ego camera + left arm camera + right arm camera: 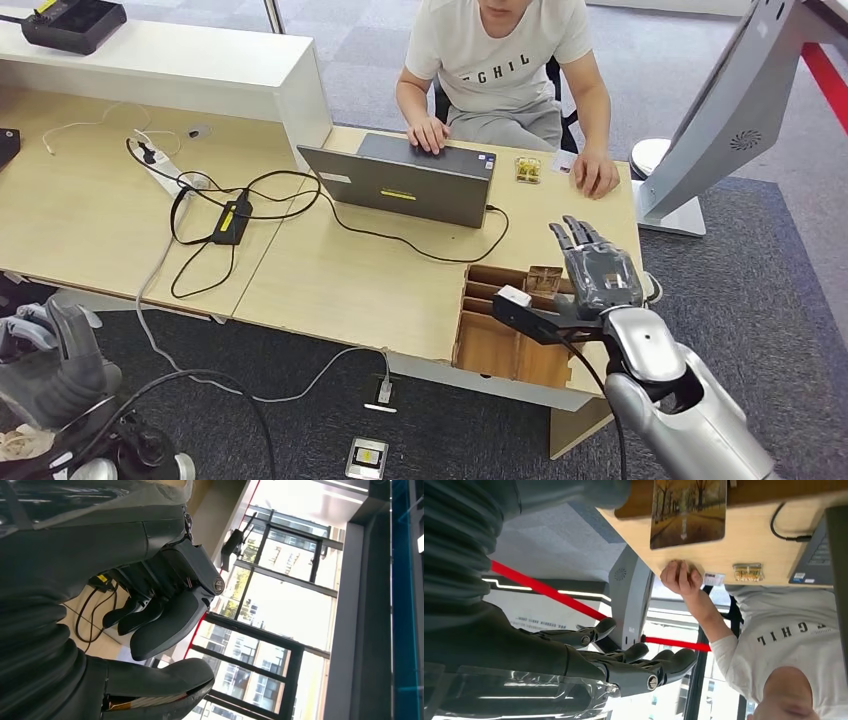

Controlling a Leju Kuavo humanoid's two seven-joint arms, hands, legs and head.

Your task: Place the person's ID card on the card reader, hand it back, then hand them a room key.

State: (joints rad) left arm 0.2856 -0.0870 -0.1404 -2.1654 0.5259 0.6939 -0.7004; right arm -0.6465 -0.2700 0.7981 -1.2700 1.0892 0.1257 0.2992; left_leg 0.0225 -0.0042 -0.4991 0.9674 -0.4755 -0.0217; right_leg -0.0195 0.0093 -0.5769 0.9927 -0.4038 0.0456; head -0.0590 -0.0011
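A small white ID card (563, 160) lies on the far edge of the desk, right beside the person's hand (598, 177); the right wrist view shows the card (714, 578) too. A small yellow-and-clear item (527, 170) sits just left of it. A wooden slotted box (512, 325) stands at the desk's near right corner, with a tree-picture card (688, 512) in it. My right hand (597, 268) hovers over the box's right side, fingers (639, 662) spread, holding nothing. My left hand (50, 360) hangs low beside the desk, its fingers (160, 620) curled and empty.
An open grey laptop (410, 180) sits in front of the seated person, whose other hand rests on it. A power strip (165, 165) and black cables (230, 220) lie on the left desk. A white kiosk stand (720, 110) rises at right. A small device (366, 458) lies on the floor.
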